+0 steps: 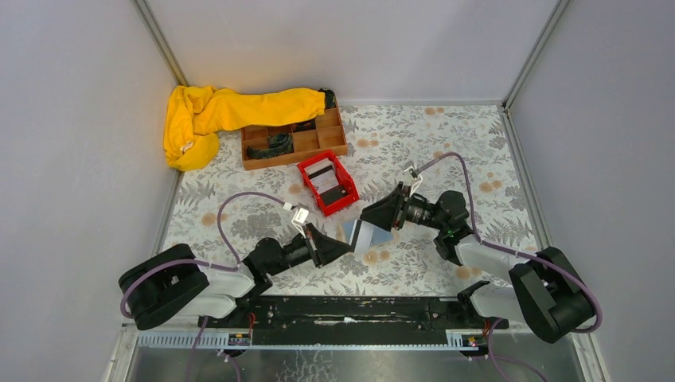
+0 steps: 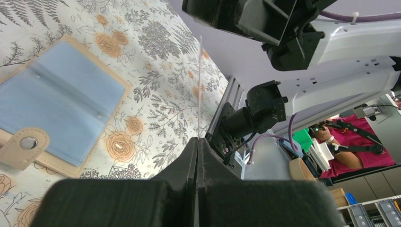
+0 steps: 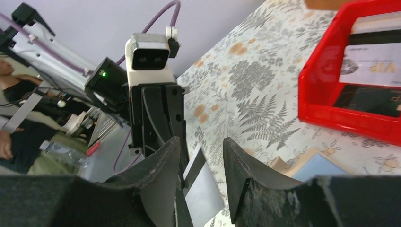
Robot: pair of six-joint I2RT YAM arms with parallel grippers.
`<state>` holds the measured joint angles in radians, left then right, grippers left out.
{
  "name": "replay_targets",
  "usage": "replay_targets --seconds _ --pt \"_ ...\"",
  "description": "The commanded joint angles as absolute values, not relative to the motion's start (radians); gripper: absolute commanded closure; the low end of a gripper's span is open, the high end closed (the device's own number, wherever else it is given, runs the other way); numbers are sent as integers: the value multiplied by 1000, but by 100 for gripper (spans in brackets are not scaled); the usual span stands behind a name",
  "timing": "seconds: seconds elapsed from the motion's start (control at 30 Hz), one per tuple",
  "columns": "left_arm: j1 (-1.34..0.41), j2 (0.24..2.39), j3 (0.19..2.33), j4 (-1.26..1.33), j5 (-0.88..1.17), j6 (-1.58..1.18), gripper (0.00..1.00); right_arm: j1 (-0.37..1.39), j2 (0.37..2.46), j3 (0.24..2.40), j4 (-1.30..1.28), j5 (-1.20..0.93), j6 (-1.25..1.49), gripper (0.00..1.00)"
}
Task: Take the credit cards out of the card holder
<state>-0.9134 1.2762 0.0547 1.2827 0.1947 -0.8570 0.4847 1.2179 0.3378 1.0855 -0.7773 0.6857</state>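
Observation:
My left gripper [image 2: 197,139] is shut on a thin credit card [image 2: 199,85], seen edge-on in the left wrist view and as a grey sheet [image 1: 372,237] from above. The same card [image 3: 204,187], grey with a dark stripe, lies in the gap between the fingers of my right gripper [image 3: 202,146], which stands open around it [image 1: 368,218]. The card holder [image 2: 61,104] lies open on the table, slate-blue with a tan edge and snap tab; a corner of it [image 3: 317,165] shows in the right wrist view. From above it is mostly hidden under the card and grippers.
A red bin [image 1: 327,185] just beyond the grippers holds a whitish card [image 3: 373,64] and a dark card [image 3: 369,99]. A brown wooden tray [image 1: 294,139] and a yellow cloth [image 1: 215,115] sit at the back left. The two grippers face each other closely.

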Motion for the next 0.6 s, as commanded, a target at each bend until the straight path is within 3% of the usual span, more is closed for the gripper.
replay_targets --seconds 0.0,0.23,0.4,0.57 --pt "-907 1239 82 1279 230 -826 100 480 1242 376 1220 -926 722 54" --pt "-906 1213 106 1220 248 -812 100 481 1248 373 1206 -1049 699 58" --pt "-903 1198 109 1212 255 -810 100 480 1255 389 1159 -1084 677 73" --pt "-899 1171 117 1184 270 -805 100 480 1281 403 1083 -1079 633 75"
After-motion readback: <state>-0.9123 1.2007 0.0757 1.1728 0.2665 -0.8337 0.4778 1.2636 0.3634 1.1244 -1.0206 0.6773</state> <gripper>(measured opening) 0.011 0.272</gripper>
